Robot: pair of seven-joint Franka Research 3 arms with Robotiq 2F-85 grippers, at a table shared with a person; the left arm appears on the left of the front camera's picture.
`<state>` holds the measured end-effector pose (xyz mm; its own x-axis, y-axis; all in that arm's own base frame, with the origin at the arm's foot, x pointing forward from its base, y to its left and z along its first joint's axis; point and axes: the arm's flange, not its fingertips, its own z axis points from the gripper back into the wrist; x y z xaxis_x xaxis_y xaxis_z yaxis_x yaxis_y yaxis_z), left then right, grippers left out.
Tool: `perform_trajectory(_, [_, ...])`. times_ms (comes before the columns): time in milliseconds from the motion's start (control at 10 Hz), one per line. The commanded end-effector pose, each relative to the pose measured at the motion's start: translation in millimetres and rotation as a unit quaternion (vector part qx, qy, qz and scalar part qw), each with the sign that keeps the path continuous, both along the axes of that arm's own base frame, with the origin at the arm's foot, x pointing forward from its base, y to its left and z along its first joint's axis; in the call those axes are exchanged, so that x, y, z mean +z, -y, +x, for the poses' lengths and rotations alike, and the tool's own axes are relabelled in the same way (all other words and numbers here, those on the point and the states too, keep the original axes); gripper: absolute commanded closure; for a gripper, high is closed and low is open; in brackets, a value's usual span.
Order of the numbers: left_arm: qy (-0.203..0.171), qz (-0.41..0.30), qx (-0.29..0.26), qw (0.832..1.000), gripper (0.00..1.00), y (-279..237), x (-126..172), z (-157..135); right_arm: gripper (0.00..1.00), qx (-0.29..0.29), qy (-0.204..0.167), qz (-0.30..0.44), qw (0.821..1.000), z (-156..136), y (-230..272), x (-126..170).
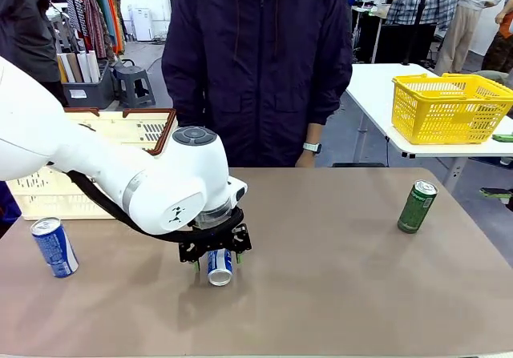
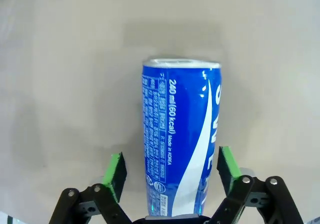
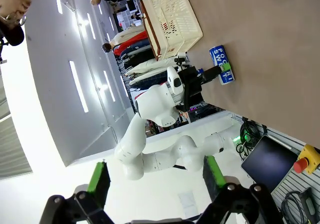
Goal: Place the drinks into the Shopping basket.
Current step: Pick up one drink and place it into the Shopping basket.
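Mid-counter, robot's side: left pincer (image 1: pixel 217 262) straddles a blue-and-white can (image 1: pixel 220 273), pads (image 2: pixel 116 176) apart, not yet clamped. Grasp step in hand. Next calls for closing squarely, lifting, carrying left to the Shopping basket (image 1: pixel 36 202). Right pincer (image 3: pixel 155 179) apart, empty.

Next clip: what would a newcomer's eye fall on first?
The left tool straddles a blue can that lies on its side mid-table, pads either side, not yet closed on it. A second blue can stands near the left edge, a green can stands at the right, and the cream basket sits far left.
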<state>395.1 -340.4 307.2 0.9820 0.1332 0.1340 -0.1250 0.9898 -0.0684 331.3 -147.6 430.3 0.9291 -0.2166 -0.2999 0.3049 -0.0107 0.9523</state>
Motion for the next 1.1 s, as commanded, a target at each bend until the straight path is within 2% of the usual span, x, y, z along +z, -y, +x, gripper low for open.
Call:
perform_trajectory(0, [0.039,0.018,0.009,0.999,1.00,-0.6,-3.6,-4.1,0.00,0.001,-0.009,0.004,1.000,1.6,1.1,6.3])
perform_trajectory(300, [0.039,0.023,0.003,0.999,1.00,0.5,-3.4,-3.8,0.00,0.001,-0.009,0.004,1.000,1.6,1.1,6.3])
perform_trajectory(600, [0.057,0.020,0.009,0.998,1.00,-4.8,15.0,0.6,0.00,0.001,-0.009,0.004,1.000,1.6,1.1,6.3])
perform_trajectory(700, [0.048,0.006,-0.003,0.999,1.00,-11.5,48.8,-0.4,0.00,0.001,-0.009,0.004,1.000,1.6,1.1,6.3])
perform_trajectory(800, [0.043,0.020,-0.036,0.998,1.00,-21.1,96.0,-4.8,0.00,0.001,-0.009,0.004,1.000,1.6,1.1,6.3])
perform_trajectory(1000, [0.072,0.015,-0.093,0.993,1.00,-43.7,201.0,-32.8,0.00,0.001,-0.009,0.004,1.000,1.6,1.1,6.3])
